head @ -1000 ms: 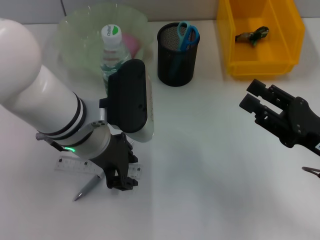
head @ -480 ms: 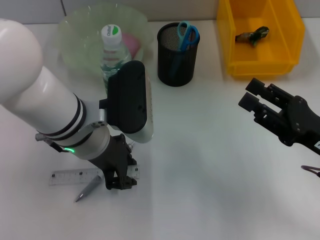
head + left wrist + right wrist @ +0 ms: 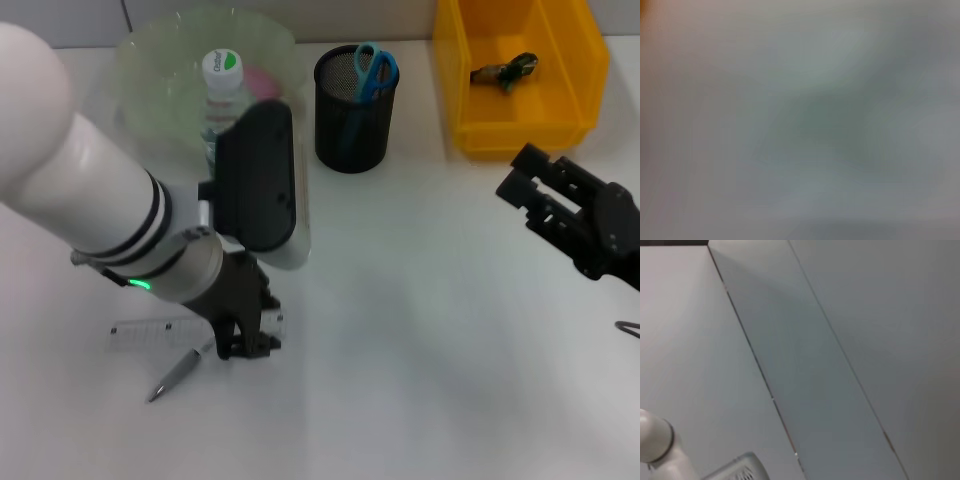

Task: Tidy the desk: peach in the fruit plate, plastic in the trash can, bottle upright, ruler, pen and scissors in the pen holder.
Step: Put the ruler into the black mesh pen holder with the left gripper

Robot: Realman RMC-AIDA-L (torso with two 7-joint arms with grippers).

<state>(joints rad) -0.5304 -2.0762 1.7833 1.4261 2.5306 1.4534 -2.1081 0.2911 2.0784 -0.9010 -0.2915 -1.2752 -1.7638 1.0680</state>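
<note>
In the head view my left gripper [image 3: 246, 343] is down on the table near the front left, shut on the right end of the clear ruler [image 3: 150, 332]. The grey pen [image 3: 178, 374] lies just in front of the ruler. The bottle [image 3: 222, 92] stands upright by the green fruit plate [image 3: 160, 70], which holds the pink peach [image 3: 264, 78]. The black mesh pen holder [image 3: 355, 110] holds the blue scissors [image 3: 376, 70]. The plastic wrapper [image 3: 505, 70] lies in the yellow bin [image 3: 470, 90]. My right gripper [image 3: 518, 177] is open and empty at the right.
The white table [image 3: 400, 330] stretches between the two arms. My left forearm covers part of the plate and bottle. The left wrist view is a blur; the right wrist view shows wall panels and part of my other arm.
The left gripper and the ruler's right end have moved back from the front edge, and the ruler has turned a little. The right gripper has drifted right and slightly back.
</note>
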